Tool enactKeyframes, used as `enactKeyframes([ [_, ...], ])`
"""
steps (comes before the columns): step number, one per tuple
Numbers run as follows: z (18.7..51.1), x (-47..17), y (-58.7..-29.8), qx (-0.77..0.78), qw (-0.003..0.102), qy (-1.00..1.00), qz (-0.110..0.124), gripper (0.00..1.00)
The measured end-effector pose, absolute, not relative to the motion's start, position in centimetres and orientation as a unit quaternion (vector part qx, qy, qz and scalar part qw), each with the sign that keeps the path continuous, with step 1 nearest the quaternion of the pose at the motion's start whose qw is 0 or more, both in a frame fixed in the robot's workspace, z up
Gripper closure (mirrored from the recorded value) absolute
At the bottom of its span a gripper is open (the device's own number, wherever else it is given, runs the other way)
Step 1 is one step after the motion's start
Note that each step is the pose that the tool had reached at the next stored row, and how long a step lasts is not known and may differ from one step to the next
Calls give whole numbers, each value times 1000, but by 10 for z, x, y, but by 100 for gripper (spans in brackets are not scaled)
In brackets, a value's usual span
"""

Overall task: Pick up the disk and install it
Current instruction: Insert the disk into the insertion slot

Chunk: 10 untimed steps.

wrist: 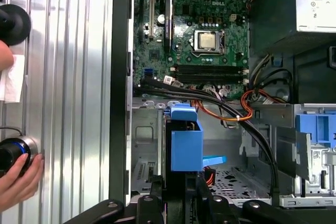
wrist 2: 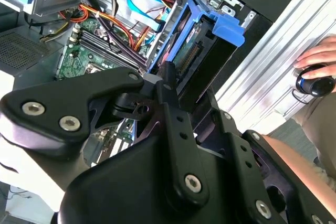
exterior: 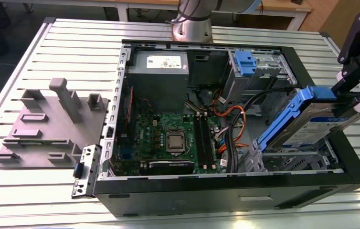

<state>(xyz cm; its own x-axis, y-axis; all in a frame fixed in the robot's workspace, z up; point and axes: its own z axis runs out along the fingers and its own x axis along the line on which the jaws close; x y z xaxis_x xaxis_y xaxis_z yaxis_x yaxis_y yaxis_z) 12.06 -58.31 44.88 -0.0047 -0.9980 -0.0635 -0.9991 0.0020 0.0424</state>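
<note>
A slatted metal table (exterior: 71,52) carries everything. On it lies an open black case (exterior: 231,191), its inside facing up. Beside the case, on the exterior view's left, stands a grey fixture (exterior: 46,133) with several posts and blocks, apart from the case.

Inside the case, a grey power supply (exterior: 157,76) sits at the far side, and the green motherboard (exterior: 161,129) lies just in front of it. In the corner on the exterior view's right is a metal cage (exterior: 294,162).

The disk (exterior: 307,126), silver with blue rails, is tilted over this cage. Its lower end goes down into the cage, and its higher end rises above the case wall. It is not lying flat in the cage. Both wrist views show it end-on, in the second wrist view (wrist 2: 205,51) and in the first wrist view (wrist: 186,145).

The gripper (exterior: 352,102) is closed on the higher end of the disk, with one black finger on each side. It is seen also in the first wrist view (wrist: 181,198).

A bare blue bracket (exterior: 244,62) sits in the far bay, well apart from the disk. Orange and black cables (exterior: 231,112) run between the motherboard and the bays. A person's hand (wrist: 18,174) rests on the table outside the case and holds a round dark knob (wrist: 13,150). The square processor (exterior: 174,141) is in the middle of the motherboard.
</note>
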Motion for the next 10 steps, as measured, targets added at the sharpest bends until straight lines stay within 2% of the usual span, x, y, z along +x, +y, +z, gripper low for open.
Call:
enactKeyframes([
  [10,434,121,-583,-704,8,709,37,65],
])
